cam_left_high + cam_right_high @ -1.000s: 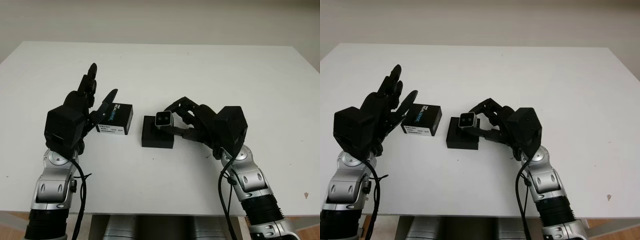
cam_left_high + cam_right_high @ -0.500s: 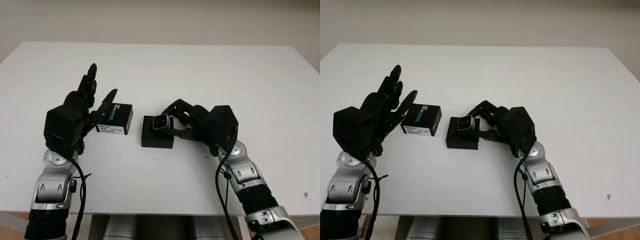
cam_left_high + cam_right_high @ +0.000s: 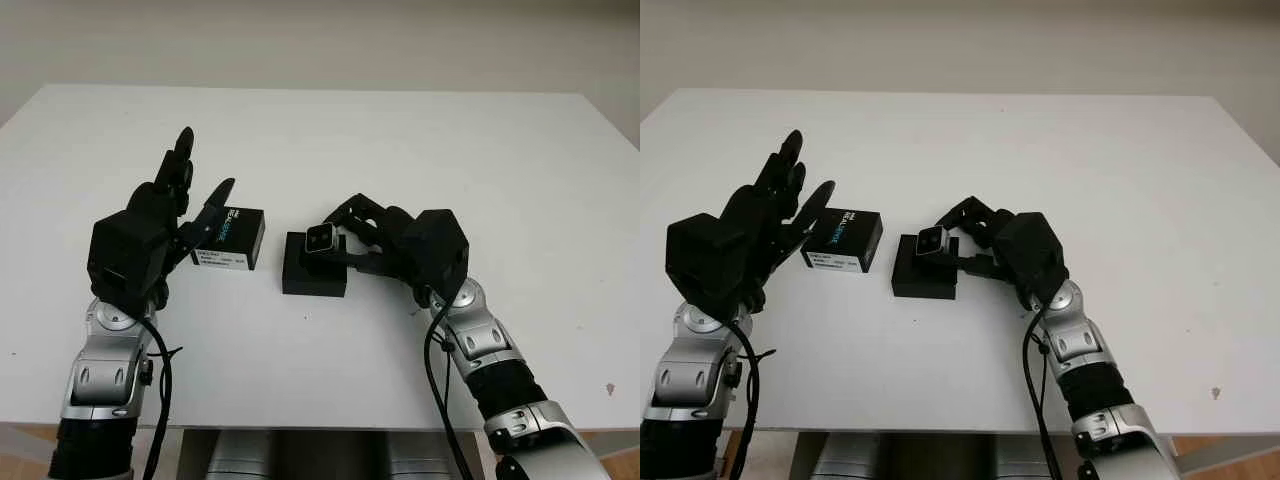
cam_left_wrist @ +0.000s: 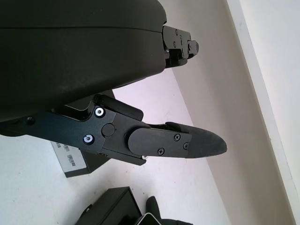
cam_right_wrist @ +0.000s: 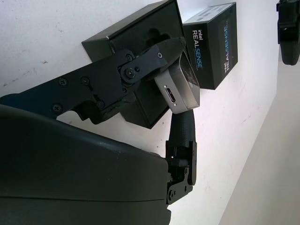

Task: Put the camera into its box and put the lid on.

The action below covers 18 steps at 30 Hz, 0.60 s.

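A small silver camera (image 3: 322,240) is held in my right hand (image 3: 352,240), just above the far edge of the open black box (image 3: 314,276) near the table's middle. In the right wrist view the fingers (image 5: 140,70) pinch the camera (image 5: 183,86) over the box's moulded insert (image 5: 136,35). The lid (image 3: 229,238), black with RealSense lettering, lies left of the box. My left hand (image 3: 185,205) hovers open over the lid's left end, not touching it.
The white table (image 3: 480,160) stretches wide behind and to the right of both hands. Its front edge (image 3: 300,420) runs close below the forearms.
My right hand has drawn the camera slightly left and lower over the box, with the forearm swinging in. The left hand and lid have stayed put.
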### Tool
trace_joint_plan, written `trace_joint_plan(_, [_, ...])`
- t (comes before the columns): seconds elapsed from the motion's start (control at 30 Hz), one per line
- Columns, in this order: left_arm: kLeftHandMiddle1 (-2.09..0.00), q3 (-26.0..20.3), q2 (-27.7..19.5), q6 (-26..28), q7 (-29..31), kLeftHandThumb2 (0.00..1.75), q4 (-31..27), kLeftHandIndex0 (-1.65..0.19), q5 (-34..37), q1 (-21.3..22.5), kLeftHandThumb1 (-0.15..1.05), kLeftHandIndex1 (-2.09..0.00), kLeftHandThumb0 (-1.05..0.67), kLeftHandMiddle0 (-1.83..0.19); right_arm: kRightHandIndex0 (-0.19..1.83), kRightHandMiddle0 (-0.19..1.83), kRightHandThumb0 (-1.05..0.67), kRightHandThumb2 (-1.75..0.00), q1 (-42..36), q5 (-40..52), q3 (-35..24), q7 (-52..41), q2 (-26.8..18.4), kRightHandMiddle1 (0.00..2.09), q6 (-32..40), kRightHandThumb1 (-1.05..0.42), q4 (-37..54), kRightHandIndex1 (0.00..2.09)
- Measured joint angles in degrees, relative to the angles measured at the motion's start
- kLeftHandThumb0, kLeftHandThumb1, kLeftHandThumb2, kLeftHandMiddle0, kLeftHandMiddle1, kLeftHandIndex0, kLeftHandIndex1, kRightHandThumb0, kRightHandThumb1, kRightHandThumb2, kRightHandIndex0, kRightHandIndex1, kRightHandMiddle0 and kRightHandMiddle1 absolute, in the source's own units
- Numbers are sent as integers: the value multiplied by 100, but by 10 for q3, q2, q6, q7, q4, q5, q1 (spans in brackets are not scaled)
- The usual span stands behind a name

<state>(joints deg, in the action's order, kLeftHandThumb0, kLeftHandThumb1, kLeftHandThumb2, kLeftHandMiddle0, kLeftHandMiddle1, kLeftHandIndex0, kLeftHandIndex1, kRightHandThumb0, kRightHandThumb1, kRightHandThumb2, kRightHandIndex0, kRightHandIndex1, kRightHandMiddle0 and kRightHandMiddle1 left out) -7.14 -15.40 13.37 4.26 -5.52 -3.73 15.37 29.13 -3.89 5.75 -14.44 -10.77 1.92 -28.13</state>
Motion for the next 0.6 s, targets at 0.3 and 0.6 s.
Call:
trace_joint_plan(0.3, [-5,0,-1,1,1,28,-1,3,5,0,105,-5,-74,1,17,33,-46,-5,-10,8,0,-16,2,179,26,-92,27,6])
trace_joint_plan(0.6, [-6,0,-2,1,0,29,-1,2,-2,0,105,-5,-75,0,17,31,-47,-5,-29,9,4,-22,3,178,52,-92,66,6])
